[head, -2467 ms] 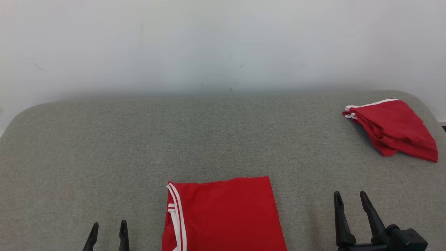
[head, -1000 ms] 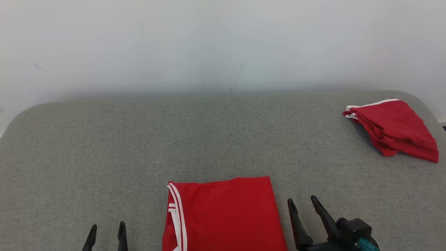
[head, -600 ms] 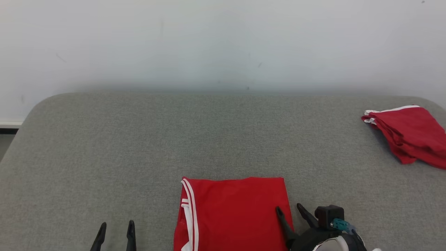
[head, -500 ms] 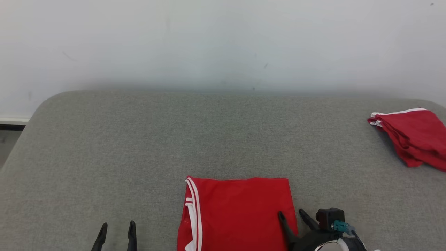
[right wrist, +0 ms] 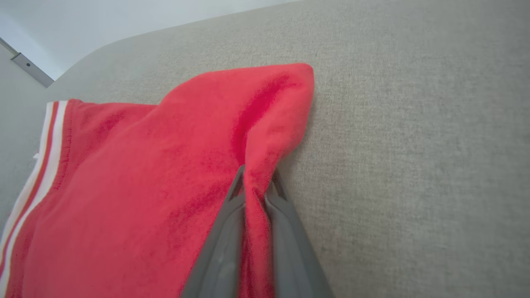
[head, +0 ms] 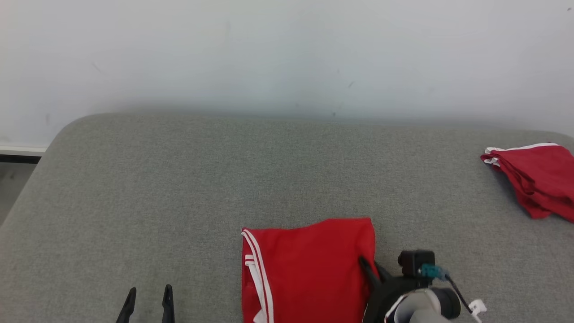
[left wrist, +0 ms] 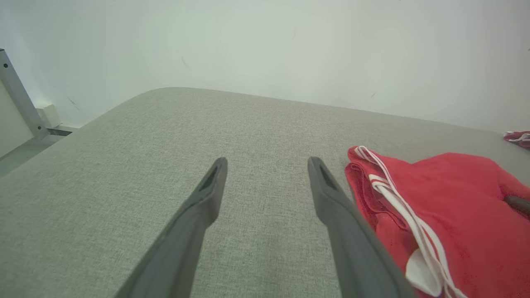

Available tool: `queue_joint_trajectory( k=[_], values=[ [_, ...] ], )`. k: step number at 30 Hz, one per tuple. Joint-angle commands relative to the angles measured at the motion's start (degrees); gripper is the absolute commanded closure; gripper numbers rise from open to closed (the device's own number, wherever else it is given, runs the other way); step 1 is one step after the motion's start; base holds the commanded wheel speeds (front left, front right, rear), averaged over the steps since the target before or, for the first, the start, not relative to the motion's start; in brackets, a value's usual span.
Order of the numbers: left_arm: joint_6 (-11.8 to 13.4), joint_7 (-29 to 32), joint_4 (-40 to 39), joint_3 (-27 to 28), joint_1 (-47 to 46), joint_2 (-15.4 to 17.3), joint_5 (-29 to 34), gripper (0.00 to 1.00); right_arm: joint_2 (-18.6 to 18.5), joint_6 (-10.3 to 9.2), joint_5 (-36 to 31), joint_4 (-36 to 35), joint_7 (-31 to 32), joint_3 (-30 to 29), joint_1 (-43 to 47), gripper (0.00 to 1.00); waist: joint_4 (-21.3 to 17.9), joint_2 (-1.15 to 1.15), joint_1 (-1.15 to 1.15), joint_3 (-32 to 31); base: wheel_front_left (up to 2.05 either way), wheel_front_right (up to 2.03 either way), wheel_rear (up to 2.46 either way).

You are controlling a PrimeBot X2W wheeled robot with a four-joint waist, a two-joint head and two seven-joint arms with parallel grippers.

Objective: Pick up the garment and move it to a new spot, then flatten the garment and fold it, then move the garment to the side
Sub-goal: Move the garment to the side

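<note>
The right gripper (right wrist: 256, 178) is pinching the right edge of the folded red garment (head: 309, 264), with both fingers pressing together on a raised ridge of cloth. The garment is lying at the near middle of the grey padded surface (head: 179, 179), with its white-striped edge facing left. The left gripper (head: 150, 291) is sitting at the near left, with its fingers spreading wide and holding nothing, just left of the garment and not touching it. A second red garment (head: 536, 177) is lying bunched at the far right, well apart
</note>
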Motion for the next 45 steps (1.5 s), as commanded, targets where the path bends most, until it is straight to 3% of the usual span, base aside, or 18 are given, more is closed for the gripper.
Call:
queue_joint_trajectory(
  k=[1, 12, 22, 29, 39, 45],
  values=[
    [0.25, -0.08, -0.17, 0.20, -0.08, -0.07, -0.21, 0.00, -0.78, -0.11, -0.49, 0.15, -0.54, -0.78, -2.28, 1.00, -0.53, 0.00, 0.00, 0.23, 0.00, 0.00, 0.00],
    [0.66, -0.08, -1.11, -0.21, -1.85, -0.07, -1.41, 0.00, -9.65, -0.11, -3.19, -0.47, 2.13, 1.52, -15.61, 1.00, -3.54, 0.00, 0.00, 3.97, 0.00, 0.00, 0.00],
    [2.02, -0.08, -5.65, 1.84, -6.22, -0.10, -2.72, 0.00, -21.32, -0.11, -2.77, -5.23, 11.26, 7.16, -27.37, 1.00, -6.61, 0.00, 0.00, 12.64, 0.00, 0.00, 0.00],
    [2.45, -0.08, -9.36, 1.74, -9.57, -0.04, -1.59, 0.00, -29.71, -0.11, -2.27, -8.21, 14.27, 9.39, -33.00, 1.00, -7.45, 0.00, 0.00, 17.63, 0.00, 0.00, 0.00],
    [0.98, -0.08, -10.99, 1.09, -12.38, -0.02, 1.05, 0.00, -38.26, -0.11, -2.52, -9.95, 18.01, 11.02, -38.68, 1.00, -8.71, 0.00, 0.00, 21.96, 0.00, 0.00, 0.00],
    [0.27, -0.08, -11.71, 1.73, -13.80, -0.04, 2.35, 0.00, -41.44, -0.11, -2.00, -9.59, 20.09, 11.54, -42.68, 1.00, -9.20, 0.00, 0.00, 24.63, 0.00, 0.00, 0.00]
  ],
)
